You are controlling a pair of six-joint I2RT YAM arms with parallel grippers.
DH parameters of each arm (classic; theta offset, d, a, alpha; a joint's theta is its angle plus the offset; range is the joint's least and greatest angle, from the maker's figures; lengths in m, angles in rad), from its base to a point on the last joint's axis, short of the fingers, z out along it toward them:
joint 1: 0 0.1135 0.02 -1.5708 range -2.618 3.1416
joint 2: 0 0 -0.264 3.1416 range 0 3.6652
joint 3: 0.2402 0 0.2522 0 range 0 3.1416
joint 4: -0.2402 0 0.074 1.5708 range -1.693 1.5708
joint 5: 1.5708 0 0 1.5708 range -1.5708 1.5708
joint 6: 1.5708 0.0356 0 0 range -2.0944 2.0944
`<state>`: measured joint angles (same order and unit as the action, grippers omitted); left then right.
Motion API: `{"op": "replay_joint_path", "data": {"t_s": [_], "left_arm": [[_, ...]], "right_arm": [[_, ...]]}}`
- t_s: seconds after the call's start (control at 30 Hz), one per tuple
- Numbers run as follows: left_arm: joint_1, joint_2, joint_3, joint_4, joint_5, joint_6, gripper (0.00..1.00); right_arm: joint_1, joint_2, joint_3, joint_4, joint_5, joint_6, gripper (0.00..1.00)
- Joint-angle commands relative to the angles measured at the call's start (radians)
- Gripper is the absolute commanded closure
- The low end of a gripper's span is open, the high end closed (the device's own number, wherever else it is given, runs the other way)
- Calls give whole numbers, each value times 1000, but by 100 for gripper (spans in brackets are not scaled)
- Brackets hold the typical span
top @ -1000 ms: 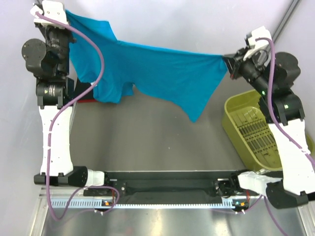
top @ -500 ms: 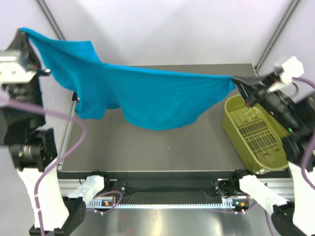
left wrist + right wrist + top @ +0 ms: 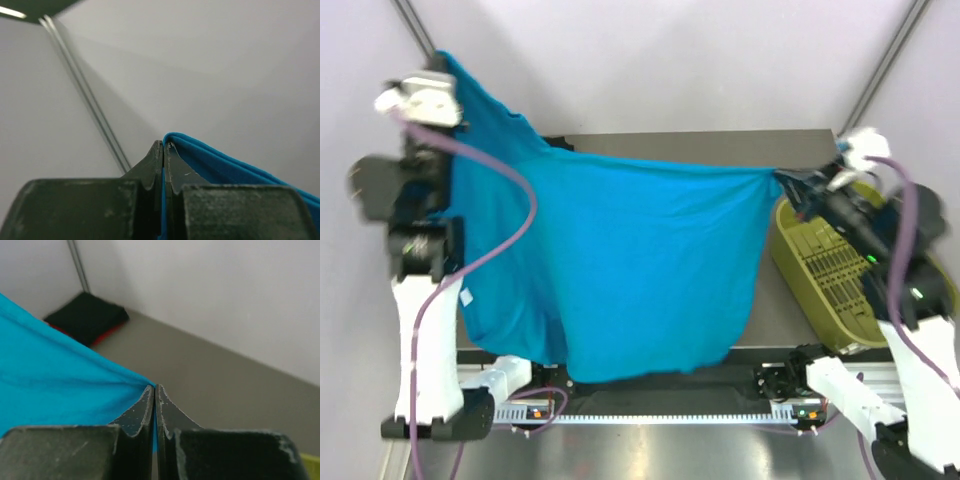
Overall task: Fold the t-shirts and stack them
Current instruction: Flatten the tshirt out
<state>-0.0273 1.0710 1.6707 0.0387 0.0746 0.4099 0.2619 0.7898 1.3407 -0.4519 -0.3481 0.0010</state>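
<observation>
The teal-blue t-shirt point(image 3: 620, 270) hangs spread out high above the table, stretched between both arms, its lower edge near the front rail. My left gripper point(image 3: 445, 62) is shut on one upper corner, seen in the left wrist view point(image 3: 163, 146) with teal cloth point(image 3: 225, 167) between the jaws. My right gripper point(image 3: 782, 180) is shut on the opposite corner, seen in the right wrist view point(image 3: 154, 388) with the teal cloth point(image 3: 55, 375) trailing left. A folded black t-shirt point(image 3: 87, 315) lies on a red one point(image 3: 107, 333) at the table's far corner; the top view hides them behind the hanging shirt.
A yellow-green plastic bin point(image 3: 835, 285) stands at the table's right edge, under my right arm. The grey table point(image 3: 760, 150) shows behind the shirt. A black rail point(image 3: 650, 385) runs along the near edge between the arm bases.
Both arms have swung the teal t-shirt toward the near edge. It now hangs as a wide sheet down to the front rail, where before it sagged over the table's far half.
</observation>
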Motion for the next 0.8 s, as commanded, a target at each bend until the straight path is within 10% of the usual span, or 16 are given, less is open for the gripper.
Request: {"op": "replay_joint_path", "data": {"t_s": [0.0, 0.37, 0.77], "left_arm": [[6, 78, -158, 182, 70, -10, 100], [6, 449, -457, 545, 13, 10, 100], [6, 941, -100, 664, -1, 115, 100]], "right_arm": [[8, 84, -93, 122, 112, -47, 100], [-15, 554, -217, 594, 219, -145, 100], [-119, 1074, 136, 762, 183, -177, 100]]}}
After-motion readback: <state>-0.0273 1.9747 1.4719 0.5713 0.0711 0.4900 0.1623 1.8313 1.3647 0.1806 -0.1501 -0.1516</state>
